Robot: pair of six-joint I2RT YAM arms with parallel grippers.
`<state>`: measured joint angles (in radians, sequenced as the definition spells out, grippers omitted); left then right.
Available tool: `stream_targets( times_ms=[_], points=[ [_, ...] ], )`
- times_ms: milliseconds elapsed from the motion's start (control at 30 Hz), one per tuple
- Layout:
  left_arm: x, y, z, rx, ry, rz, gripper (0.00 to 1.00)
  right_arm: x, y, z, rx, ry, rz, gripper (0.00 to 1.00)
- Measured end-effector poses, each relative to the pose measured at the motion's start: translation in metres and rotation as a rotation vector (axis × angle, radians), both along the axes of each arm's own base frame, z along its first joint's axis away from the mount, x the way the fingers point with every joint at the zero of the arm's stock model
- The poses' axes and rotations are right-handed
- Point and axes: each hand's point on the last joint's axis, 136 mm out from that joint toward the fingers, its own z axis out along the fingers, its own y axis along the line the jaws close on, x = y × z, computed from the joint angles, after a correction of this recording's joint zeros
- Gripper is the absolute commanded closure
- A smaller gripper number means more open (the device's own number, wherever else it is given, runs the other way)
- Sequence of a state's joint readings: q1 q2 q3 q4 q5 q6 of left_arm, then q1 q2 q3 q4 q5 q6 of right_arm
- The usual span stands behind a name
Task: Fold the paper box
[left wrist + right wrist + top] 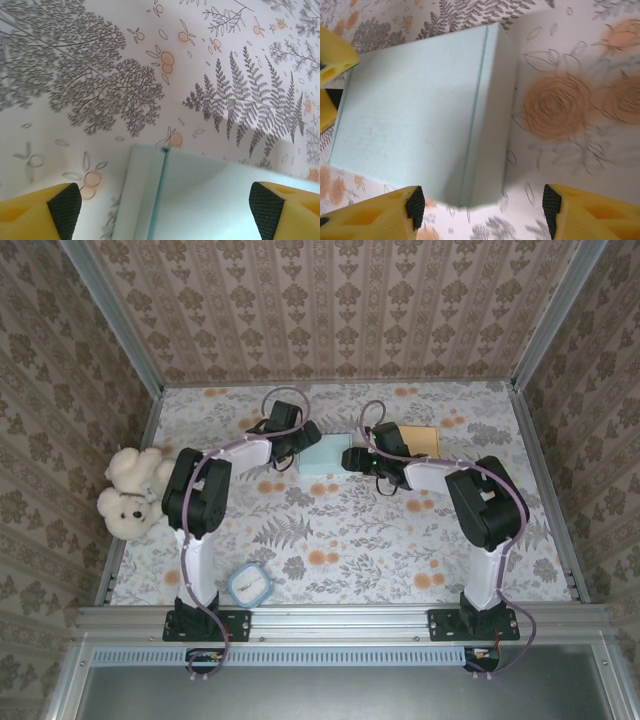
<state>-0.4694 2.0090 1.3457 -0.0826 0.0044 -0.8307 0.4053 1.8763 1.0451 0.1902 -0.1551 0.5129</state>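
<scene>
The paper box (325, 454) lies flat on the table (340, 535), about midway between the left and right edges and nearer the far edge than the near one. It is pale blue and its panels look closed. From above, its long axis seems to run left to right, roughly parallel to the far edge, though the arms cover both ends. In the right wrist view a straight crease separates the broad top panel from a narrow strip along one short side, and a corner of the box (420, 110) points toward the camera.

The left gripper (303, 443) hangs over the box's left end. Its yellow fingers (62, 210) are spread wide, with the box edge (200, 200) below and between them, and neither pad presses on it. The right gripper (352, 458) is at the box's right end. Its fingers (552, 207) are also well apart, straddling the near corner without touching it.

A teddy bear (130, 495) sits at the left edge of the table. A flat tan piece (422, 439) lies just behind the right arm, toward the far edge. A small white thing with a blue rim (250, 585) rests near the near edge, beside the left arm's base.
</scene>
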Motion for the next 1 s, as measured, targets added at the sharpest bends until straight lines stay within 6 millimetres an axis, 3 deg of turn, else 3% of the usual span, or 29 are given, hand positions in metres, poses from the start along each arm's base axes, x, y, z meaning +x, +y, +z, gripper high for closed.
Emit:
stream_targets(
  times_ms=[167, 333, 367, 467, 567, 733, 867, 1000],
  points=[
    [-0.026, 0.014, 0.034, 0.010, -0.114, -0.050, 0.08, -0.022, -0.025, 0.034, -0.043, -0.078, -0.058, 0.23],
    [-0.043, 0.036, 0.084, 0.038, -0.269, -0.039, 0.08, -0.048, -0.055, 0.065, -0.106, -0.158, -0.136, 0.13],
    [-0.046, 0.041, 0.092, 0.049, -0.297, -0.031, 0.02, -0.052, -0.061, 0.069, -0.122, -0.168, -0.152, 0.10],
    [-0.057, 0.060, 0.106, 0.102, -0.373, -0.001, 0.00, -0.064, -0.081, 0.079, -0.181, -0.185, -0.208, 0.05],
    [-0.073, 0.085, 0.108, 0.186, -0.410, 0.044, 0.00, -0.075, -0.101, 0.092, -0.224, -0.214, -0.267, 0.00],
    [-0.099, 0.135, 0.110, 0.312, -0.461, 0.142, 0.00, -0.097, -0.126, 0.109, -0.247, -0.279, -0.340, 0.00],
    [-0.109, 0.184, 0.098, 0.417, -0.458, 0.224, 0.00, -0.110, -0.138, 0.109, -0.269, -0.288, -0.373, 0.00],
    [-0.109, 0.220, 0.087, 0.483, -0.419, 0.279, 0.00, -0.122, -0.147, 0.103, -0.275, -0.290, -0.393, 0.00]
  ],
)
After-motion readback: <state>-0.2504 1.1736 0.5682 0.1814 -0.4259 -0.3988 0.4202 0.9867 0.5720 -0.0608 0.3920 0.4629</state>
